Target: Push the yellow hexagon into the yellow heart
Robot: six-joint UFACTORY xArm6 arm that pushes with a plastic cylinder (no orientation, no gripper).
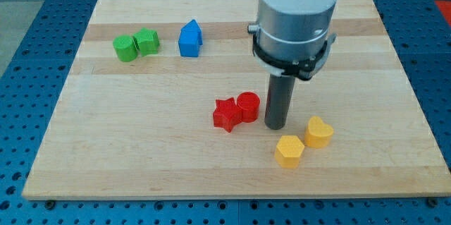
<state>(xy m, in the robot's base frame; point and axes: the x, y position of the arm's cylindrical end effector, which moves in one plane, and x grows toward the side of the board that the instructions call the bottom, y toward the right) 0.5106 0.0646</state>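
Red cylinder beside my tip

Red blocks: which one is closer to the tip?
The red cylinder, on the view's right of the pair. It sits just left of my tip, while the red star lies on its far side, touching it.

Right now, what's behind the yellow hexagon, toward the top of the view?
Just behind the yellow hexagon stands my tip, with the yellow heart up-right. Board beneath the rod's end is bare.

Pale smooth wooden board, matt plastic-looking blocks
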